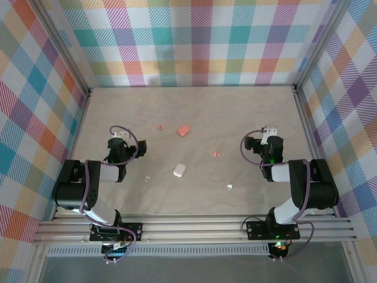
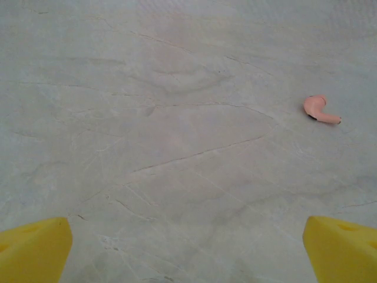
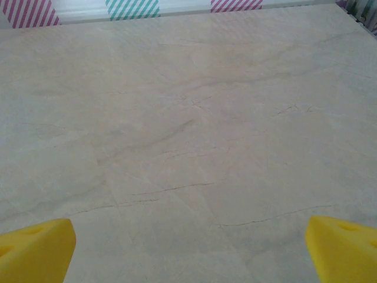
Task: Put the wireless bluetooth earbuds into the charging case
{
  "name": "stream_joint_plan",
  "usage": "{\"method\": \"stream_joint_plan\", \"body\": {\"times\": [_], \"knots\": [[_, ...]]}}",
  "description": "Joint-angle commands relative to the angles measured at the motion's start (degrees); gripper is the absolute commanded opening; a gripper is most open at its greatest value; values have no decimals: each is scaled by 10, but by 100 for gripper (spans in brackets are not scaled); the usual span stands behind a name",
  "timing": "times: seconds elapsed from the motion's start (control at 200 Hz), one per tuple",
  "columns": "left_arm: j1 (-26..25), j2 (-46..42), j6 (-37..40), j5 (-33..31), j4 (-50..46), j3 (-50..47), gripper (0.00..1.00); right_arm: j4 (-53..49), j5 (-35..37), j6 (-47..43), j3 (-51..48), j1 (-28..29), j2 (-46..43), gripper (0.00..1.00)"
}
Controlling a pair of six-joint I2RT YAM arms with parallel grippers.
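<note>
Two salmon-pink earbuds lie on the table, one at the back and one right of centre. Two white earbuds rest nearer the arms, one to the left and one to the right. A pink charging case and a white charging case sit mid-table, both closed. My left gripper is open at the left; its wrist view shows yellow fingertips wide apart and a pink earbud ahead to the right. My right gripper is open at the right, its fingertips over bare table.
Plaid walls enclose the pale table on three sides, with metal rails along its edges. Both arm bases stand on the rail at the near edge. The far plaid wall shows at the top of the right wrist view.
</note>
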Motion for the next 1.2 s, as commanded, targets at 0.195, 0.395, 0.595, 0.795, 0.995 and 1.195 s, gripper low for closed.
{"method": "stream_joint_plan", "body": {"times": [0.195, 0.395, 0.595, 0.795, 0.995, 1.195], "knots": [[0, -2, 8, 6, 19, 11, 100, 9, -11, -3, 9, -4, -6, 100], [-1, -2, 8, 5, 19, 12, 100, 8, -11, -3, 9, -5, -6, 100], [0, -2, 8, 5, 19, 11, 100, 9, -11, -3, 9, -5, -6, 100], [0, -2, 8, 5, 21, 11, 100, 8, -11, -3, 8, -5, -6, 100], [0, -3, 8, 5, 21, 11, 100, 9, -11, -3, 8, -4, -6, 100], [-1, -11, 9, 3, -3, 20, 100, 10, -12, -3, 7, -4, -7, 100]]}}
